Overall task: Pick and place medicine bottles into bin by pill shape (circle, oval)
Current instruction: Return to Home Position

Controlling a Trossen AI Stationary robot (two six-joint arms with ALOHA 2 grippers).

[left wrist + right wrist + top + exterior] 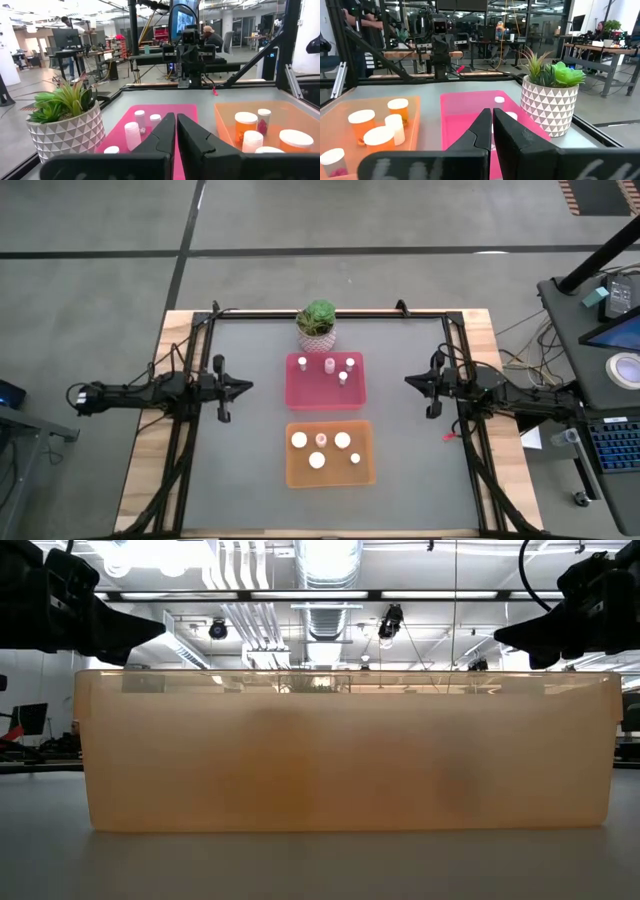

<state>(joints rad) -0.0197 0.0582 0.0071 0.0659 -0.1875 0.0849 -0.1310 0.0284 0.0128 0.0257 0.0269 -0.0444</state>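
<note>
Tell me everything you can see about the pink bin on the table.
The pink bin is a shallow rectangular tray with a low rim and rounded corners, and it looks like plastic. It lies flat on the grey table at mid-width, with the potted plant close at its far side; whether they touch cannot be told. A clear gap separates it from the orange bin on its near side. Four small bottles stand upright inside, toward the plant end.

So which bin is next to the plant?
The pink bin; it sits right beside the potted plant, while the orange bin lies beyond it, farther off.
</note>
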